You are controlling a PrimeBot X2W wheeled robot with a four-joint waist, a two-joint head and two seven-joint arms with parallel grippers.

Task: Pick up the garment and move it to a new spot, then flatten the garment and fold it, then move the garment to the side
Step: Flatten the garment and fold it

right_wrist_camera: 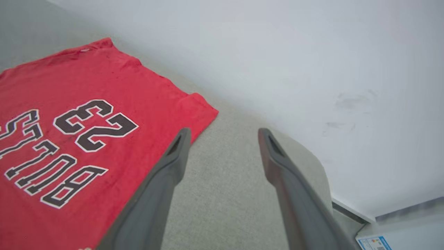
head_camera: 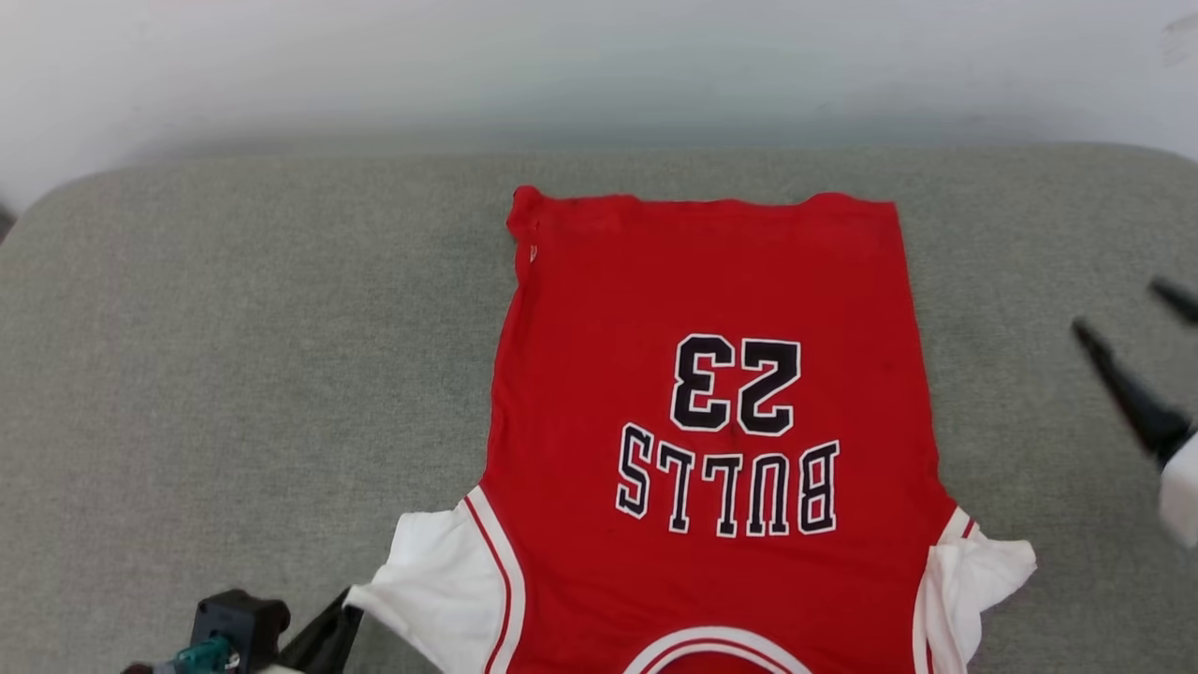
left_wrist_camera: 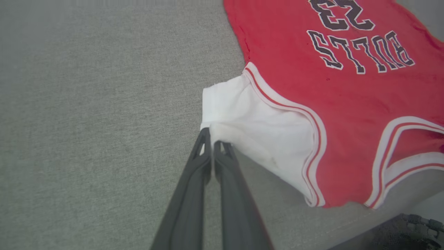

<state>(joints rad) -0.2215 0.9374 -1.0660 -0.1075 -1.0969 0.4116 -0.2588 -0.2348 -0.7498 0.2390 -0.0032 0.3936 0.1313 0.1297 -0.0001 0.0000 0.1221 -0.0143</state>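
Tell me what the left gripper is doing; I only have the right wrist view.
Observer: The left gripper is shut, pinching a corner of the shirt's white left sleeve.
Operator: Report the right sleeve.
Observer: The right sleeve lies free and rumpled on the cushion.
Operator: Locate the collar.
Observer: The collar lies at the edge nearest the robot.
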